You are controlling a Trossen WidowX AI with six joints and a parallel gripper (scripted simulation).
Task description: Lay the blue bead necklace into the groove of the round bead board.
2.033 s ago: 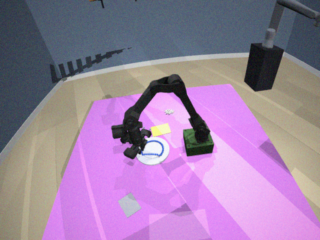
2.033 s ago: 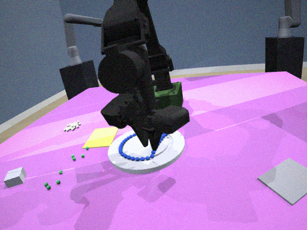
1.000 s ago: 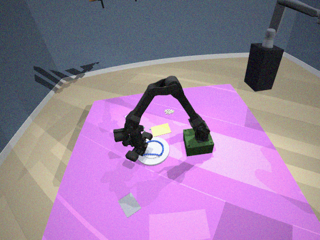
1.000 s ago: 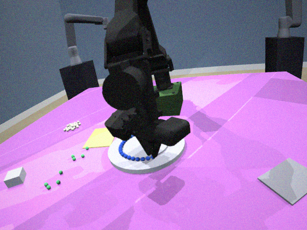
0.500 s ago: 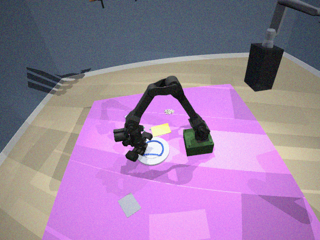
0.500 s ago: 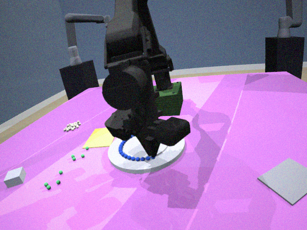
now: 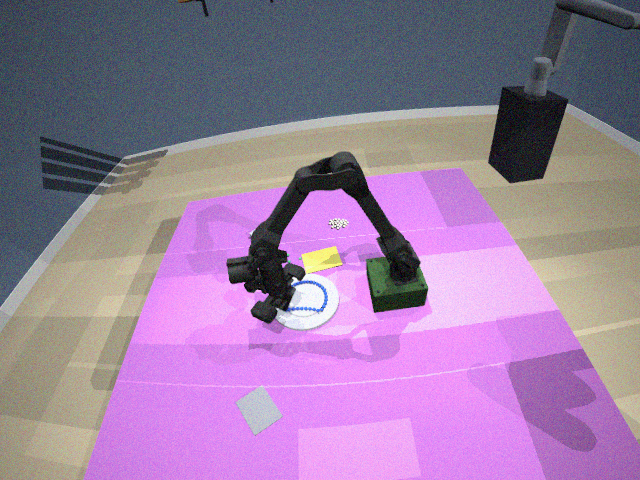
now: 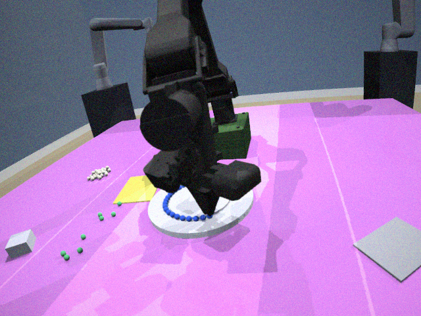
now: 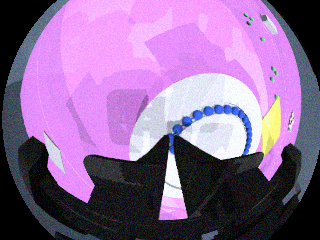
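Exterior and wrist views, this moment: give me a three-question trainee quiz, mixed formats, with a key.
1. True or false: the gripper is shut on one end of the blue bead necklace.
2. Multiple choice: the necklace lies on which thing? A) the yellow sheet B) the round bead board C) the grey tile
3. Fill in: the loose beads scattered on the mat left of the board in the exterior view are ____.

Key: 1 true; 2 B; 3 green.
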